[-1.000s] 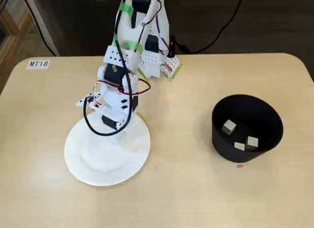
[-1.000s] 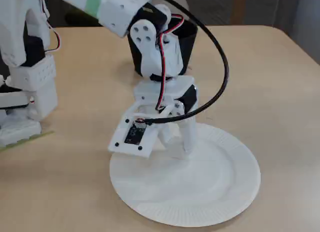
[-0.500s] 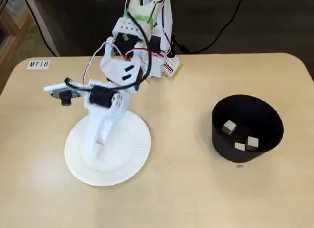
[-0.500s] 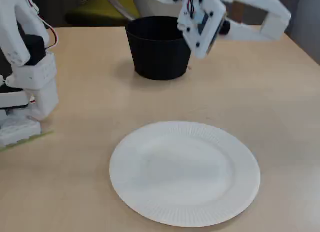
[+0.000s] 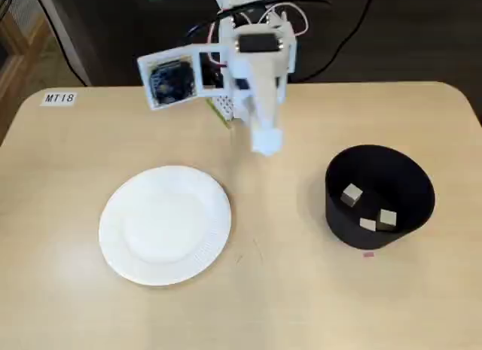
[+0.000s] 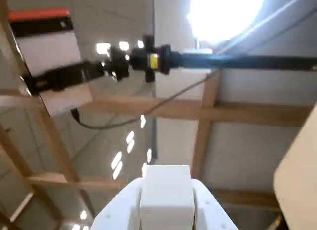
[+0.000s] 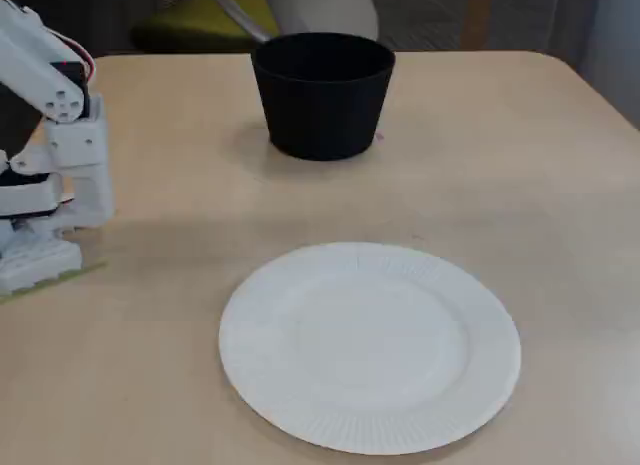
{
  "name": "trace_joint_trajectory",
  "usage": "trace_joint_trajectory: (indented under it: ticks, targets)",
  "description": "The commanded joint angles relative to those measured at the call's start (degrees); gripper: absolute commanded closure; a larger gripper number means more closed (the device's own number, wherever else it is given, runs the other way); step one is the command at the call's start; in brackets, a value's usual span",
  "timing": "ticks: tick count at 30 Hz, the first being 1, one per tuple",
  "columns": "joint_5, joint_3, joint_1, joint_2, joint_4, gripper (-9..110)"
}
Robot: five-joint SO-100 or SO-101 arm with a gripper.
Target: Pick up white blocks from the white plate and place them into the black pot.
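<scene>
In a fixed view from above, we see the pincer (image 5: 265,141) raised over the counter (image 5: 286,290), at ten o'clock from the black pot (image 5: 379,196), which holds three white blocks (image 5: 352,194). The white plate (image 5: 166,224) lies bare.

In the wrist view, a white block (image 6: 166,196) sits clamped between the jaws, against ceiling lights. We judge that letting go short of the rim would drop it onto the counter.

In the other fixed view, plate and pot stand well apart.
</scene>
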Motion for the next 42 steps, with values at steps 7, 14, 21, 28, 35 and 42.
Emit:
trace_joint_trajectory:
  ticks: [7,14,21,28,35,42]
  targets:
    - [-2.37,16.08,-19.34,6.15,1.14,104]
    - [-2.55,27.16,-24.79,7.03,0.62,104]
    - [-3.78,30.06,-25.22,7.12,0.35,104]
    - [-5.01,30.67,-25.58,9.32,2.81,82]
    - [-7.65,30.67,-24.52,13.01,9.14,74]
    - [-4.66,25.84,-20.48,16.26,19.6,104]
